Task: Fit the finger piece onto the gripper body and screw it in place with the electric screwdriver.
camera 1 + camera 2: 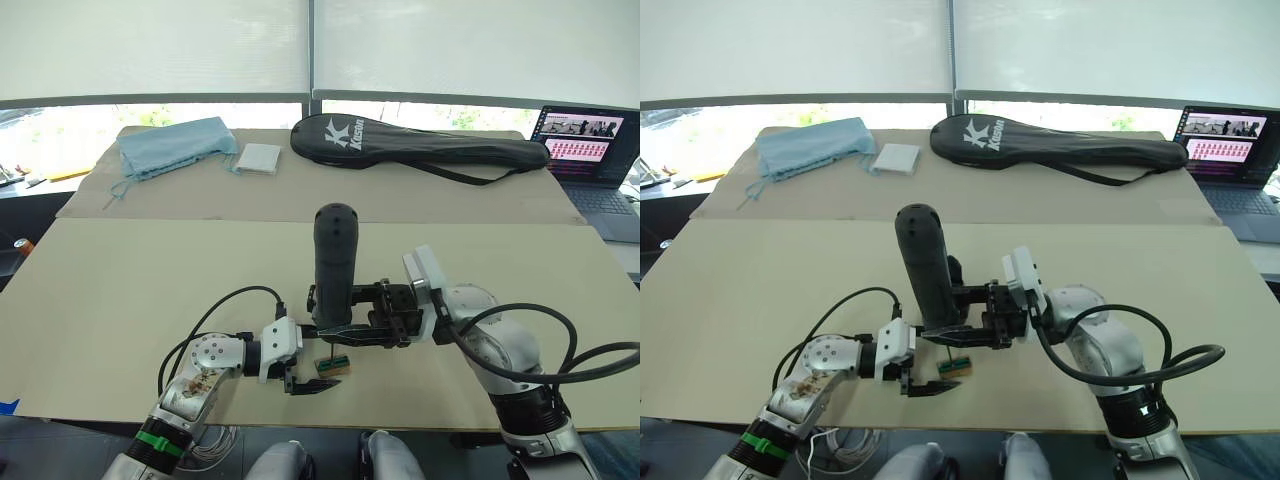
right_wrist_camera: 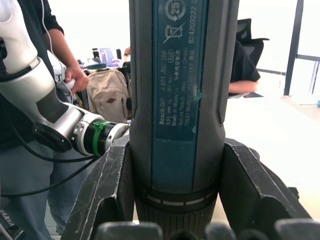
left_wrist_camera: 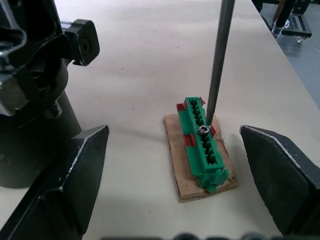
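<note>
**Right gripper holds screwdriver upright over green strip**

Left gripper (image 1: 306,383) spread wide, empty, flanking the green strip (image 3: 204,145) on cardboard. Right gripper (image 1: 352,335) clamps the electric screwdriver (image 1: 334,262) upright, bit tip touching the strip's screw (image 3: 203,130), just right of left gripper.

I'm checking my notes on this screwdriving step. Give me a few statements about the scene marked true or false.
1. The right gripper holds the electric screwdriver upright. True.
2. The left gripper is shut on the green strip. False: it is open, its fingers either side of the strip.
3. The screwdriver's bit comes down by a screw in the strip. True.
4. The racket bag lies beside the strip. False: it lies far across the table.
</note>
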You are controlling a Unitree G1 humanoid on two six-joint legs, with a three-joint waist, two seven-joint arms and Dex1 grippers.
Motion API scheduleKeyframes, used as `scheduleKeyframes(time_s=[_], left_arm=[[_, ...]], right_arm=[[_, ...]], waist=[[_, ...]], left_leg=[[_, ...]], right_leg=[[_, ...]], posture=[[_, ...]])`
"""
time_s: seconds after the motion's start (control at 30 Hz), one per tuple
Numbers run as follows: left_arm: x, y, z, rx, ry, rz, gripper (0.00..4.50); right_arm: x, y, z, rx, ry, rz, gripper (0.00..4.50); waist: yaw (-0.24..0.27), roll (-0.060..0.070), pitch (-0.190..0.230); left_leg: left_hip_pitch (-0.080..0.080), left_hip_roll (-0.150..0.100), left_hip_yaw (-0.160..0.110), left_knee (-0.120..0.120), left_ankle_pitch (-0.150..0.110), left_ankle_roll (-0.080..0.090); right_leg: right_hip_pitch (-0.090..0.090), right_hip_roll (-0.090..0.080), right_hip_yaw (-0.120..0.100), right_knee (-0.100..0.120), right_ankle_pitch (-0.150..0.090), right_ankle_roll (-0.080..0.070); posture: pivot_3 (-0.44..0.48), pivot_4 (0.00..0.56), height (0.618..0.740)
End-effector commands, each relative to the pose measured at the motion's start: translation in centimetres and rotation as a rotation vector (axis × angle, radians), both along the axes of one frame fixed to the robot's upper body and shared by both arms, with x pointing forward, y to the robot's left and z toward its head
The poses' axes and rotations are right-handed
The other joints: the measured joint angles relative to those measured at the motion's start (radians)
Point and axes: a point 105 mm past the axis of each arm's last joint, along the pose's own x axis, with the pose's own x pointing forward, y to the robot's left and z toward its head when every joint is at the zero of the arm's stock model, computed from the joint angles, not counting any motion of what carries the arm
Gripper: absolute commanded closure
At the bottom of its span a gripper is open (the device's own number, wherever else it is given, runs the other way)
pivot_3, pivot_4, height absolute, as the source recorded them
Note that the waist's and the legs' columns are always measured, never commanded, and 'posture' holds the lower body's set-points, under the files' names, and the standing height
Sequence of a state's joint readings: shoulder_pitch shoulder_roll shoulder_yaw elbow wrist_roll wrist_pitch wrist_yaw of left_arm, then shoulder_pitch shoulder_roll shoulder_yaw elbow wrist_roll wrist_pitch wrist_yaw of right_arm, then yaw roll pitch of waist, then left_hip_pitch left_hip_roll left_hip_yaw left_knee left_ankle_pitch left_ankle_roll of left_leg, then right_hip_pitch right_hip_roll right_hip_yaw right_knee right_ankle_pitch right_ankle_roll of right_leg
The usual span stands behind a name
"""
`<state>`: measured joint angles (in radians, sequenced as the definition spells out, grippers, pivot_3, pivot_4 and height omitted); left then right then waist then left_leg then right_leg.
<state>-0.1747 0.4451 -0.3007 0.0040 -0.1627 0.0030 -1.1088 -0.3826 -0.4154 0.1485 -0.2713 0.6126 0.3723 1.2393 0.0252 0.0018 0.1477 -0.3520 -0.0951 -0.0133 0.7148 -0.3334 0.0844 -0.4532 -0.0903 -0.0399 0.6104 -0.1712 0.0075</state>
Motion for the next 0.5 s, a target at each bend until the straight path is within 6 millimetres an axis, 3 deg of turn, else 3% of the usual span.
scheduleKeyframes(time_s=[0.03,0.5], left_arm=[[-0.91,0.04,-2.38,0.052,0.094,0.002,0.1],[-0.91,0.04,-2.43,0.053,0.095,0.004,0.1]], right_arm=[[-0.5,0.06,1.15,0.045,-0.064,0.022,2.58],[-0.47,0.16,0.83,0.04,-0.058,0.022,2.58]], waist=[[0.0,0.0,0.0],[0.0,0.0,0.0]], left_leg=[[0.0,0.0,0.0,0.0,0.0,0.0],[0.0,0.0,0.0,0.0,0.0,0.0]], right_leg=[[0.0,0.0,0.0,0.0,0.0,0.0],[0.0,0.0,0.0,0.0,0.0,0.0]], posture=[[0.0,0.15,0.74],[0.0,0.15,0.74]])
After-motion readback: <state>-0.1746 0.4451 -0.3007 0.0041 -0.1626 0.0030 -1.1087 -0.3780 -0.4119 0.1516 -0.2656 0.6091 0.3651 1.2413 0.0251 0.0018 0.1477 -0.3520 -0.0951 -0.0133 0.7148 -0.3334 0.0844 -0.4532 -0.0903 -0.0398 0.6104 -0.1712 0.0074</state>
